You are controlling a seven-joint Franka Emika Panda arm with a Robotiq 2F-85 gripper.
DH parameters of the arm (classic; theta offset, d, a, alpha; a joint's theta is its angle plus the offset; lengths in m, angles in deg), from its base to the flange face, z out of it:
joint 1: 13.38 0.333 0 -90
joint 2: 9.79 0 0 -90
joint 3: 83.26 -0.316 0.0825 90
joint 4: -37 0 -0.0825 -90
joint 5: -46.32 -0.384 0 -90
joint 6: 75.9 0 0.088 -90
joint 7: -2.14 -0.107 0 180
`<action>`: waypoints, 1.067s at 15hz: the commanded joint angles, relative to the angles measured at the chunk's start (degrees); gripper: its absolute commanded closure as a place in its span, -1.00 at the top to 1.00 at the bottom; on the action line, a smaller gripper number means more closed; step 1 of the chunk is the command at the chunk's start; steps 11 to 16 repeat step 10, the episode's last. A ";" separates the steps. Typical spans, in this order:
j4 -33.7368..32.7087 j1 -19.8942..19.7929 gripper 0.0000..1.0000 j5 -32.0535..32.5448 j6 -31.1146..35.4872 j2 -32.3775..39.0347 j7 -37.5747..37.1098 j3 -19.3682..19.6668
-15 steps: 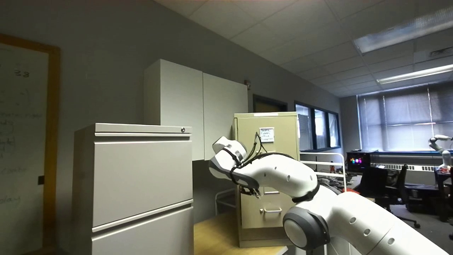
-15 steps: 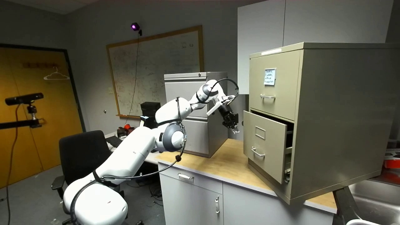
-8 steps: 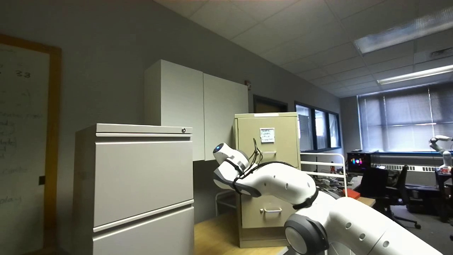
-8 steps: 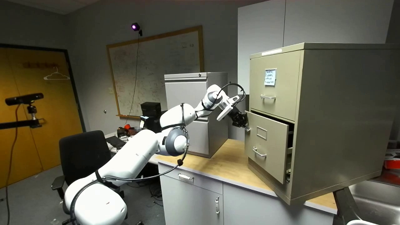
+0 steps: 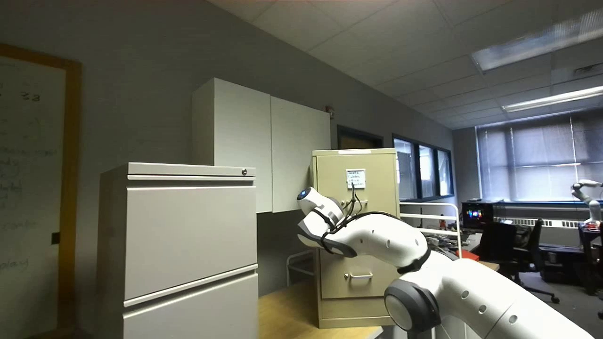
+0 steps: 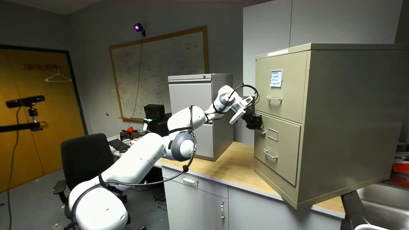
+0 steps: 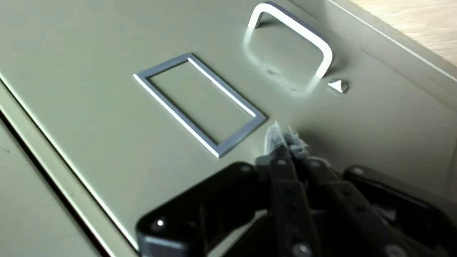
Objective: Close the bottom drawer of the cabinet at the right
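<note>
The tan cabinet (image 6: 346, 111) stands on the counter in both exterior views (image 5: 379, 162). Its bottom drawer (image 6: 287, 159) sits flush with the cabinet face, with no gap showing at its side. The drawer front fills much of the wrist view (image 7: 107, 114), with its silver handle (image 7: 294, 26) and label holder (image 7: 175, 109). My gripper (image 6: 262, 130) is at the drawer front's upper left, beside the label holder, its tips at or against the metal. In the wrist view the gripper (image 7: 285, 137) is shut, tips together, holding nothing. In an exterior view the arm hides the gripper and part of the drawer (image 5: 332, 285).
The upper drawer (image 6: 294, 102) is shut above. The pale grey cabinet (image 6: 222, 127) stands left of the tan one on the wooden counter (image 6: 236, 163). A white cupboard (image 5: 242, 141) hangs on the wall behind. A sink (image 6: 383, 201) is at the right.
The gripper has moved right to the bottom drawer's front and onward with it. The drawer stood partly open before and has gone in until flush with the cabinet.
</note>
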 commanded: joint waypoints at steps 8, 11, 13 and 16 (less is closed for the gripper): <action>3.07 -4.54 -0.99 -3.63 2.43 -3.61 -9.35 -0.66; 4.00 -5.27 -0.93 -6.04 1.18 -4.79 -6.88 -1.83; 4.00 -5.27 -0.93 -6.04 1.18 -4.79 -6.88 -1.83; 4.00 -5.27 -0.93 -6.04 1.18 -4.79 -6.88 -1.83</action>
